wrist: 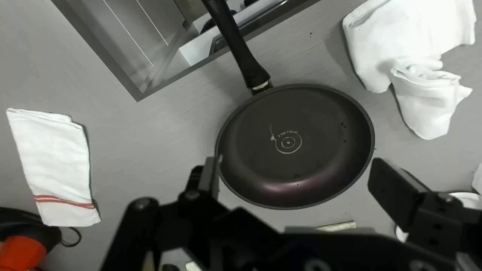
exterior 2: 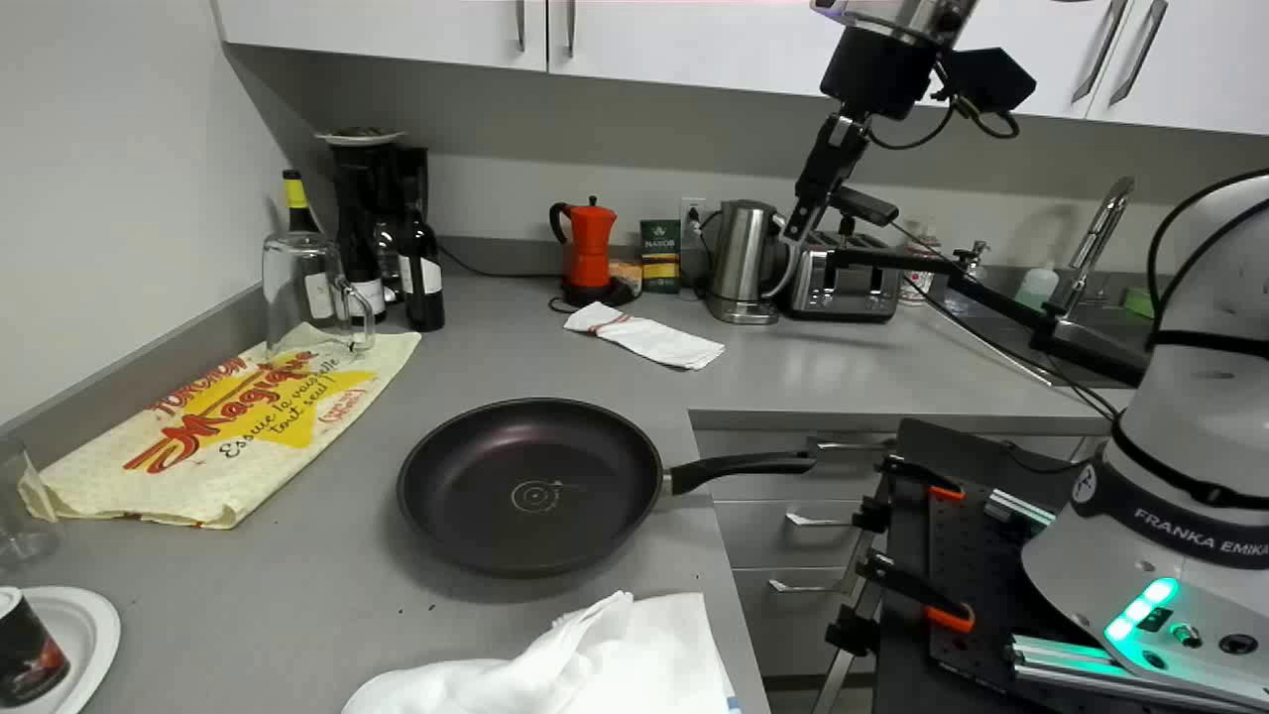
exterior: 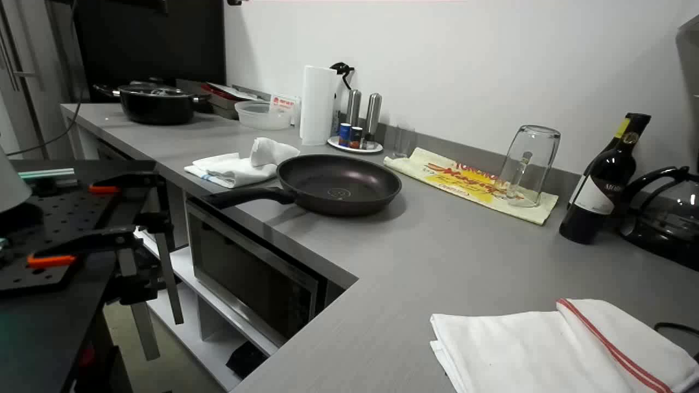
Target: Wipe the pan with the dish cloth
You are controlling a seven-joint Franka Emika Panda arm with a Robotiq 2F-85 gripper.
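In the wrist view, my hand (wrist: pixel 296 169) is released and holds nothing: my two fingers (wrist: pixel 395 194) stand wide apart. Past their tips I see the pan (wrist: pixel 290 131) lying on the worktop (wrist: pixel 162 139) near the inner corner, its handle (wrist: pixel 241 49) reaching out across the front edge. A few dark specks (wrist: pixel 342 130) show inside the pan. Just beside it lies a crumpled white cloth (wrist: pixel 410 41), and well apart from both, past the inner corner, I see a folded red-striped cloth (wrist: pixel 52 158).

In an exterior view, the crumpled white cloth lies by the front edge, near the handle, while a yellow printed cloth (exterior: pixel 448 180) lies along the back edge with a glass mug (exterior: pixel 529 158) standing on it.

In an exterior view, a steel kettle (exterior 2: pixel 742 260), a toaster (exterior 2: pixel 843 288) and a red moka pot (exterior 2: pixel 592 248) stand along the back edge; my hand hangs in the air, well above the worktop.
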